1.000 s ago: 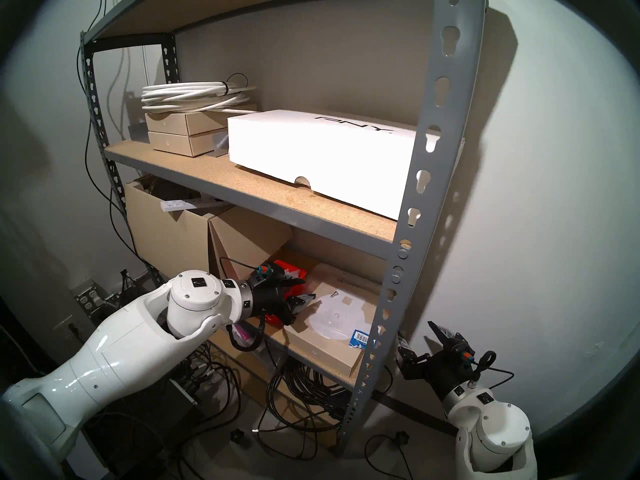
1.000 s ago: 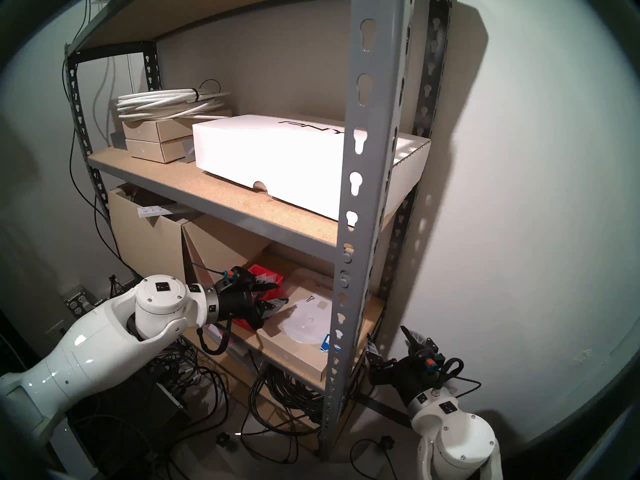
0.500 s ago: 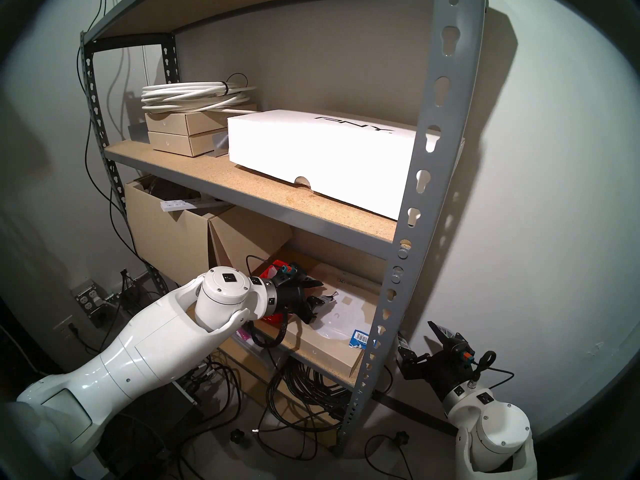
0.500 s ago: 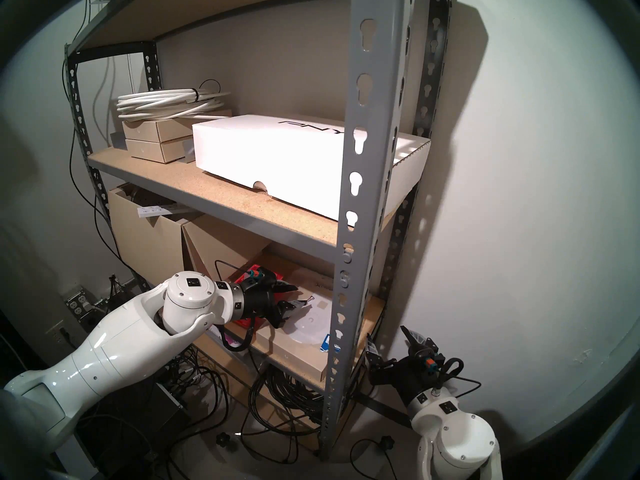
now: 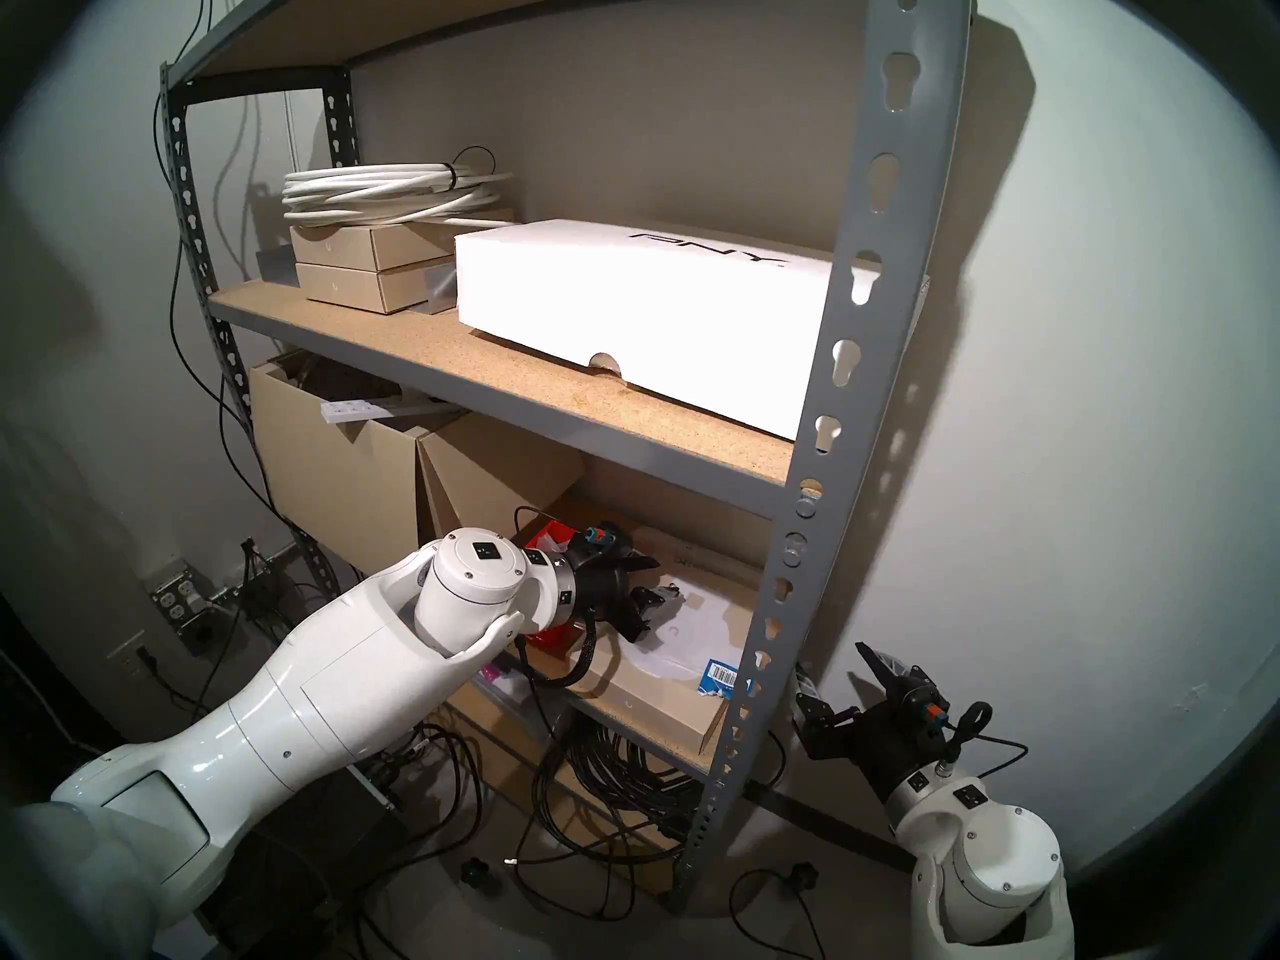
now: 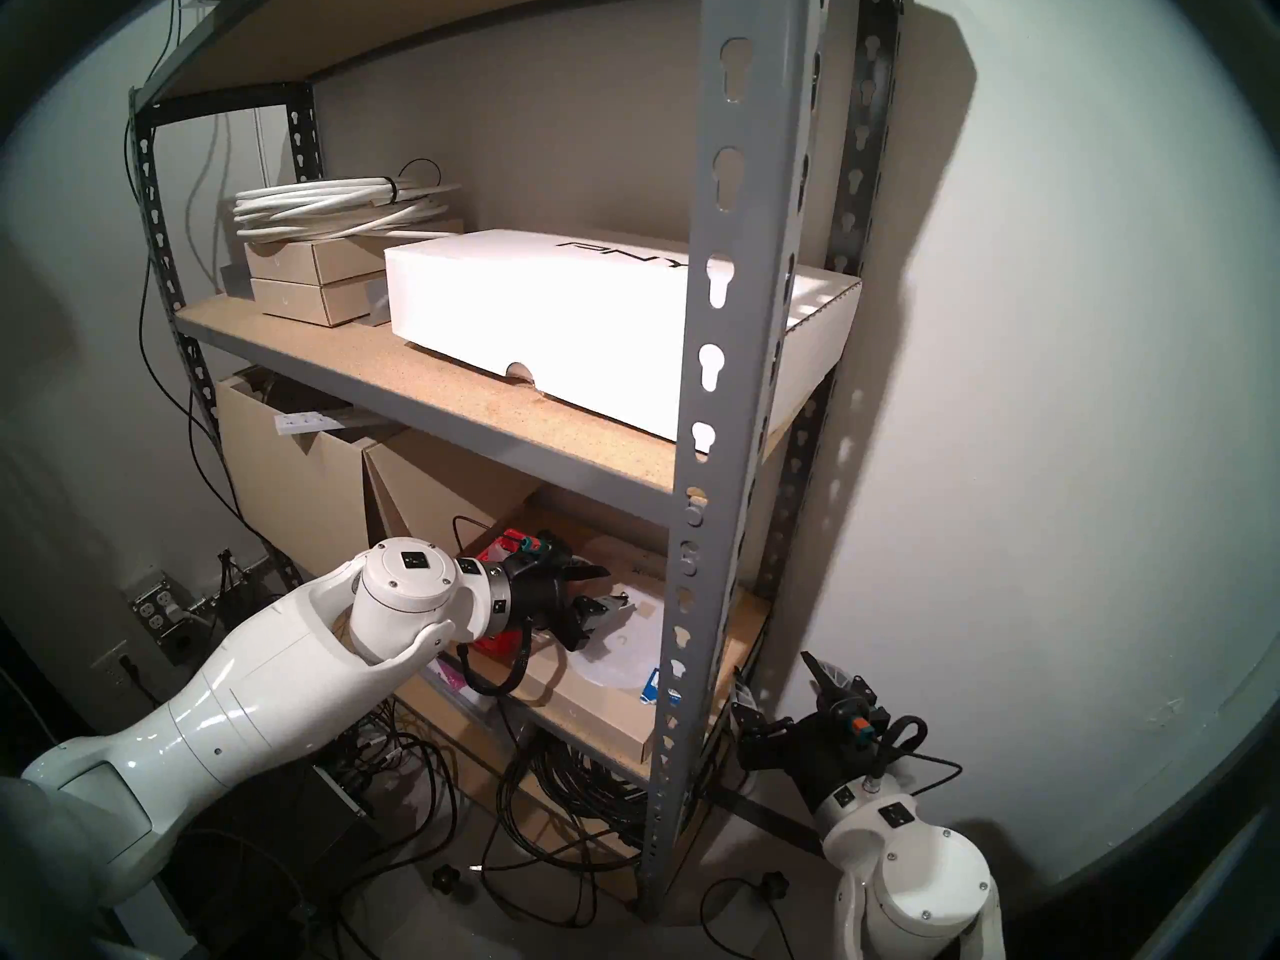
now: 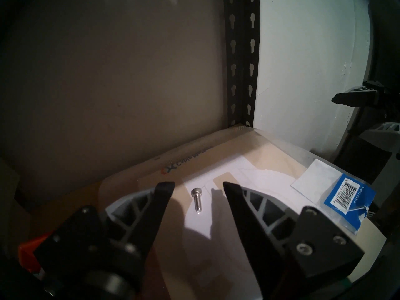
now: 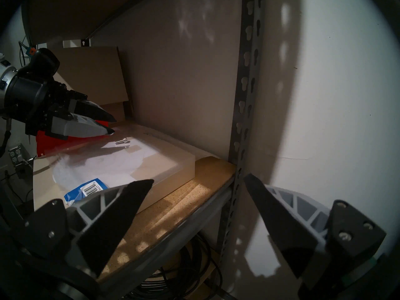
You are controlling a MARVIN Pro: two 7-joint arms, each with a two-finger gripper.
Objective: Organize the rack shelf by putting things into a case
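- The left gripper [image 7: 198, 186], jaws parted and holding nothing, is hovering over a small silver round-headed screw [image 7: 197, 199] lying on a flat tan cardboard box [image 8: 168, 161].
- Closing off-centre is likely to flick the screw away.
- The red plastic bin [image 8: 54, 141] is sitting just behind.

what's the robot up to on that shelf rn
The left gripper is reaching into the lower level of the rack shelf, open, with a small silver screw lying between its fingertips, not yet gripped. The screw rests on a flat cardboard box, with the red bin just behind the gripper. The right gripper hangs open and empty outside the rack.
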